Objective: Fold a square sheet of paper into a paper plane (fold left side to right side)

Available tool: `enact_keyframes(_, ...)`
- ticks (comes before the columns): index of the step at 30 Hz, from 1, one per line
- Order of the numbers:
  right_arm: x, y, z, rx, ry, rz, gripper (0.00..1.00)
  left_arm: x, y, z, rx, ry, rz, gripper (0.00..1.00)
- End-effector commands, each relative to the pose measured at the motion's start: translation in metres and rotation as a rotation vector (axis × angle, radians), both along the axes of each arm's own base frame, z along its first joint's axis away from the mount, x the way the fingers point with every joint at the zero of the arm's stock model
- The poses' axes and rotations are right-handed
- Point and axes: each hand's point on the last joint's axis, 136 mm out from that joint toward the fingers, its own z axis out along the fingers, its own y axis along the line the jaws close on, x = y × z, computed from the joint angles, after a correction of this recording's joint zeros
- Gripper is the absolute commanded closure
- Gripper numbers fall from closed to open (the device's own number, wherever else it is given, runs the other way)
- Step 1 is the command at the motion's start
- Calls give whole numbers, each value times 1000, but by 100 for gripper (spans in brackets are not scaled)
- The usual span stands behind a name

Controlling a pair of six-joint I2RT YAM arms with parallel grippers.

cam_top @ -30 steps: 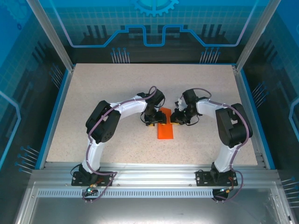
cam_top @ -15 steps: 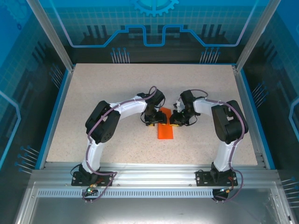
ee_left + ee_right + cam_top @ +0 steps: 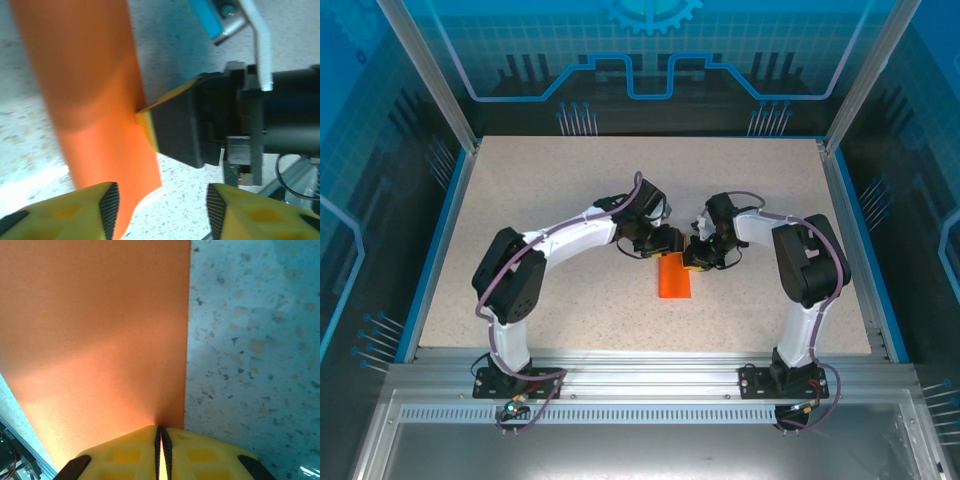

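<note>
The square sheet of paper (image 3: 675,280), bright orange-red, lies folded into a narrow strip at the middle of the table. In the right wrist view my right gripper (image 3: 161,440) is shut, its tips pinching the paper (image 3: 95,330) close to its right edge. In the top view that gripper (image 3: 692,258) sits about midway along the strip's right edge. My left gripper (image 3: 665,241) hovers just left of it over the strip's far end. Its jaws (image 3: 161,210) stand open with bare table between them, and the paper (image 3: 95,100) passes by the left fingertip (image 3: 107,205).
The speckled table (image 3: 570,180) has a blue rim and transparent walls on three sides. In the left wrist view the right gripper's black body (image 3: 200,120) sits close ahead of my left fingers. An aluminium rail (image 3: 650,370) runs along the near edge.
The left arm has swung right and forward, bringing its gripper over the paper's far end beside the right gripper, and its jaws have narrowed. The right gripper stays shut on the paper.
</note>
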Motion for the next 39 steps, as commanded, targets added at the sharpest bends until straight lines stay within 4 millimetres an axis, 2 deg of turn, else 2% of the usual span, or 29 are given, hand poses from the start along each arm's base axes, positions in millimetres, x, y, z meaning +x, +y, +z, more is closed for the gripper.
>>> enact_keyframes(1, -18, -11, -28, -95, 73, 18, 86, -6, -17, -12, -94, 66, -29, 53)
enact_keyframes(7, -17, -11, -27, -93, 73, 17, 86, -7, -17, -39, -61, 114, -24, 57)
enact_keyframes(15, -18, -13, -28, -108, 77, 21, 86, -13, 9, -81, 74, 155, 9, 61)
enact_keyframes(18, -19, -14, -29, -117, 78, 26, 86, -15, 19, -90, 101, 167, 24, 61)
enact_keyframes(25, -19, -13, -28, -104, 78, 28, 86, -21, 26, -105, 117, 188, 29, 62)
enact_keyframes(28, -14, -5, -18, -47, 39, 35, 86, -23, 27, -109, 121, 198, 30, 62)
enact_keyframes(33, 6, 8, 33, 45, -107, 56, 86, -25, 30, -110, 129, 202, 33, 62)
enact_keyframes(36, 19, 17, 56, 116, -174, 48, 86, -26, 28, -110, 129, 200, 30, 62)
enact_keyframes(39, 30, 28, 60, 163, -170, 34, 87, -25, 28, -110, 132, 198, 30, 62)
